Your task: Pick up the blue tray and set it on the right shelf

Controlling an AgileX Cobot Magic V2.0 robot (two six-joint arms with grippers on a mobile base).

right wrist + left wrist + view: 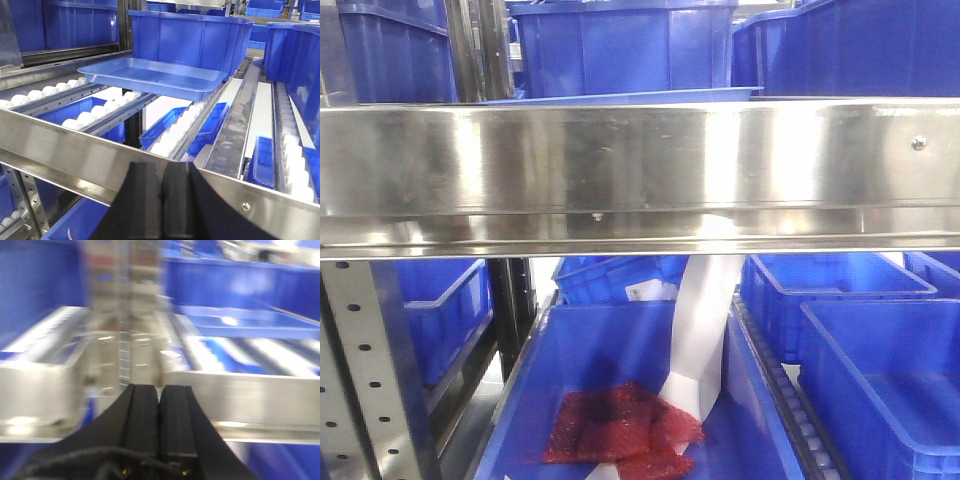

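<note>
Blue tray (152,76) up on the shiny steel shelf (65,145), resting flat on rows of white rollers (100,112). Just behind the tray, a deep blue bin (190,37), close to its back rim. More deep bins off to the right and down below.

Right gripper (164,200) low in front of the shelf's front rail, black fingers pressed together, holding nothing. Well apart from the tray.

Left gripper (160,420) also closed tight, nothing between the fingers. Very blurry picture here: steel rail and blue shapes ahead.

From the front, wide shiny rail (640,170) across the middle. Under it, a red bubbly bag (620,425) lying in a blue bin.
</note>
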